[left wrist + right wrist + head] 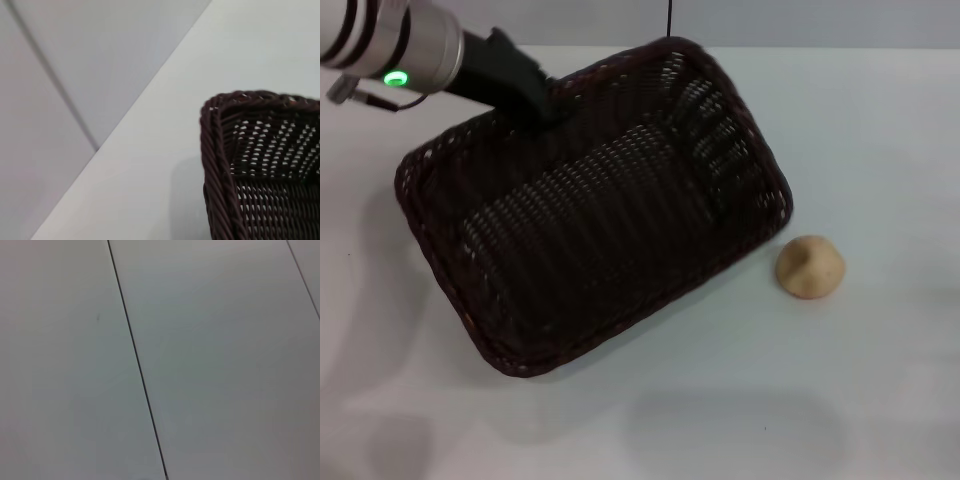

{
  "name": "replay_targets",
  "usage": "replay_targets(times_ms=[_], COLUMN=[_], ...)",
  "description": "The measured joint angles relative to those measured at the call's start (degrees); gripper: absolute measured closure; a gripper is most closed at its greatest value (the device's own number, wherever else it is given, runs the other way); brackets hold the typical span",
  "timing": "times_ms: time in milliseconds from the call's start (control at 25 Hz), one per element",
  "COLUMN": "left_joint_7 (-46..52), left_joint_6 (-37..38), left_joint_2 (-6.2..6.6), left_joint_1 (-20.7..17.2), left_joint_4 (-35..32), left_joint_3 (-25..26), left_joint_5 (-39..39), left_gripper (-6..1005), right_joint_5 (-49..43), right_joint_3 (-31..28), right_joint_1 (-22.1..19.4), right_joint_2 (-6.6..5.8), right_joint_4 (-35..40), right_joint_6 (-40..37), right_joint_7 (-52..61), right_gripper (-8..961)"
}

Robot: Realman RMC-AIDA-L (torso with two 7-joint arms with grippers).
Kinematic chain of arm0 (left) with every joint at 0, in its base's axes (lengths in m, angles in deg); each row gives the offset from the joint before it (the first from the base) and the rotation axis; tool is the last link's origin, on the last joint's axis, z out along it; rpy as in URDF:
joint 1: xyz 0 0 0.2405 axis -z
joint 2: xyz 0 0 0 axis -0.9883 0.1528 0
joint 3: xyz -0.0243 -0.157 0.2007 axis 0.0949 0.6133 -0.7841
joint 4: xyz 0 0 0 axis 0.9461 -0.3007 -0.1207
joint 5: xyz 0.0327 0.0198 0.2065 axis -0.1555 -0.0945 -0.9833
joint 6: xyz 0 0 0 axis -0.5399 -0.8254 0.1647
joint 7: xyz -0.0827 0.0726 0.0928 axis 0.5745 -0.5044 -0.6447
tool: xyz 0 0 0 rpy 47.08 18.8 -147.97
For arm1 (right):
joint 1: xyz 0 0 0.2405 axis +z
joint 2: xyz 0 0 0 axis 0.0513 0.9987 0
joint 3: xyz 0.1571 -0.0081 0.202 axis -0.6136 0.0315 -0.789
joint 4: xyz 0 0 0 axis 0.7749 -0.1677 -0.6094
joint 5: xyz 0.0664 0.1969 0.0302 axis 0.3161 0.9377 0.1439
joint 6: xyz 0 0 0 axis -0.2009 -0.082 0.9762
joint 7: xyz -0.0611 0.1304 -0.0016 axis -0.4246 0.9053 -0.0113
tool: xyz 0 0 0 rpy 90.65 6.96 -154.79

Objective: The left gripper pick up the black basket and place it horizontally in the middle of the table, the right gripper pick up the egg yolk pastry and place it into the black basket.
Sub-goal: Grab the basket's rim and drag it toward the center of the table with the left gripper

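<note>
On the white table, toward its far-left corner: the working zone; views follow in order.

Head view, left gripper (542, 108): reaches in from the far-left corner; its tip meets the far rim of the black basket (590, 215); whether the fingers are spread or pinching the rim cannot be told.
Head view, basket position: left of the table's middle, nearer the far edge than the near one; whether it rests on the table (880, 380) or is partly lifted cannot be told.
Head view, basket long axis: diagonal, from the near-left toward the far-right corner; judged not yet horizontal.
Head view, egg yolk pastry (810, 267): on the table just beside the basket's right corner, apart from it, toward the right edge.
Head view, right gripper: not in view.

Left wrist view, basket: one rounded corner and braided rim (215, 150) visible; bare table beyond; own fingers not shown.

Right wrist view: plain grey panels with a dark seam (135, 360); no task object visible; arm judged parked.

Governing relation: the basket lies directly at the left gripper; the coming move judged to be a turn of the long axis parallel to the near edge, then a shift to the middle; the pastry lies on the right arm's side.
Writing and brands: none legible.
</note>
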State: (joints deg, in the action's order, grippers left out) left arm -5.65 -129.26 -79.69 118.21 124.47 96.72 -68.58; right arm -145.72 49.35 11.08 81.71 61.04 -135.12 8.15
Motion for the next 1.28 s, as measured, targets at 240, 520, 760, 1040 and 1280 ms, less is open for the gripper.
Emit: replay_targets(times_ms=[240, 520, 760, 1040, 1280], left_joint_7=[-7.59, -13.41, -17.81, -22.23, -22.28], left_joint_6=[-5.87, -12.68, -15.0, -16.35, -11.02], left_joint_2=[0.08, 0.18, 0.51, 0.34, -0.27], left_joint_1=[5.55, 8.54, 11.13, 14.13, 14.4], left_joint_4=[-5.83, -9.31, -14.65, -19.16, -20.76], left_joint_3=[5.09, 7.35, 7.8, 7.47, 6.94], left_joint_5=[3.8, 5.6, 5.75, 5.52, 5.83], left_gripper=[775, 801, 802, 804, 796], right_joint_5=[0.0, 0.0, 0.0, 0.0, 0.0], right_joint_3=[0.0, 0.03, 0.34, 0.97, 1.06], right_joint_1=[-0.41, -0.59, -0.53, -0.42, -0.4], right_joint_2=[0.0, 0.0, 0.0, 0.0, 0.0], right_joint_4=[-0.19, -0.59, -0.73, -0.72, -0.72], right_joint_6=[-0.92, -1.51, -1.51, -1.51, -1.4], right_joint_7=[0.0, 0.0, 0.0, 0.0, 0.0], right_gripper=[162, 164, 166, 168, 170])
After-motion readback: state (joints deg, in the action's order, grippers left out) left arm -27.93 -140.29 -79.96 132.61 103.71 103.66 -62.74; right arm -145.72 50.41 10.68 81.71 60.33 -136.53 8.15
